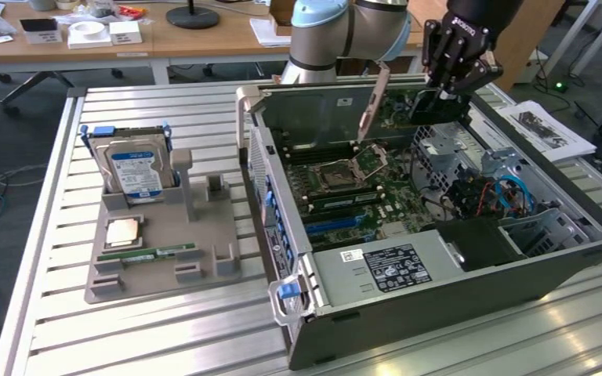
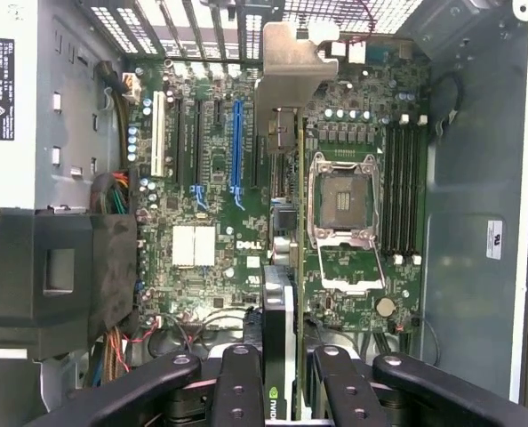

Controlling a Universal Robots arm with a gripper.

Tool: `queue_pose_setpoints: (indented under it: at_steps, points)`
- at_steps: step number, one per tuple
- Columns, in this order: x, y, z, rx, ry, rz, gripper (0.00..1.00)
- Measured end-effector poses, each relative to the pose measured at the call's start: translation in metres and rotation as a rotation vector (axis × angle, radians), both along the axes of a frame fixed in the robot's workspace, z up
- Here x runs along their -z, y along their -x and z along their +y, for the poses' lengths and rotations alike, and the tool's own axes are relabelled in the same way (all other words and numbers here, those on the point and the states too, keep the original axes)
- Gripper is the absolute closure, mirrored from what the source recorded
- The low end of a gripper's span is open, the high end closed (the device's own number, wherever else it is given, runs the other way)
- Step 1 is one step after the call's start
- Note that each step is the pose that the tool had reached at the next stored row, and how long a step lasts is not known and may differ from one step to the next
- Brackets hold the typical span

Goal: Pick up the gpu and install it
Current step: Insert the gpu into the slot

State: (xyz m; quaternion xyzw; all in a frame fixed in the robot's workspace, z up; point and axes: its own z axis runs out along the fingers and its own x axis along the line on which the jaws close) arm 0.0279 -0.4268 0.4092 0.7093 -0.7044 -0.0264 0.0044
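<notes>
1. We see the gripper (image 1: 450,92) (image 2: 282,356) clamped on the gpu (image 1: 426,111) (image 2: 280,294). Its fingers (image 2: 237,382) are set at a middling width, pressing the thin card from both faces.
2. The gpu hangs edge-down inside the open case (image 1: 552,266), just beside the CPU socket (image 1: 359,166) (image 2: 344,200). We judge it to be above the motherboard (image 2: 193,245), not yet seated.
3. The card's long axis runs straight out from the gripper, past the CPU socket's side, and ends at the silvery bracket (image 2: 291,62) near the case's perforated rear wall.
4. The relation that matters: in the wrist view the card's edge lies parallel to the blue slot (image 2: 237,151) and falls between that slot and the CPU socket, nearer the socket.
5. The card sits directly under the gripper, so there is no reach to close; what counts is how its lower edge lines up with the board beside the CPU socket.
</notes>
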Motion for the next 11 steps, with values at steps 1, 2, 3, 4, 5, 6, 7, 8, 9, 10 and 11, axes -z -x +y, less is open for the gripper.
queue_pose_setpoints:
  at_steps: [1,2,3,4,5,6,7,8,9,10,11]
  points:
    - [0.0000,0.0001,0.0000,0.000,0.0000,0.0000,0.73]
    - [0.0000,0.0001,0.0000,0.000,0.0000,0.0000,0.73]
    - [0.0006,0.0001,0.0000,0.000,-0.0004,-0.0007,0.73]
    - [0.0017,0.0004,0.0000,0.001,-0.0005,-0.0036,0.73]
    - [0.0027,0.0006,0.0000,0.000,-0.0003,-0.0075,0.73]
    - [0.0037,0.0008,0.0000,0.000,-0.0002,-0.0120,0.73]
    - [0.0048,0.0013,0.0000,0.000,-0.0002,-0.0166,0.73]
    - [0.0060,0.0019,0.0000,0.000,-0.0003,-0.0213,0.73]
    - [0.0071,0.0027,0.0000,0.000,-0.0002,-0.0255,0.73]
    - [0.0085,0.0038,0.0000,0.000,-0.0002,-0.0292,0.73]
    - [0.0097,0.0052,0.0000,0.000,-0.0002,-0.0312,0.73]
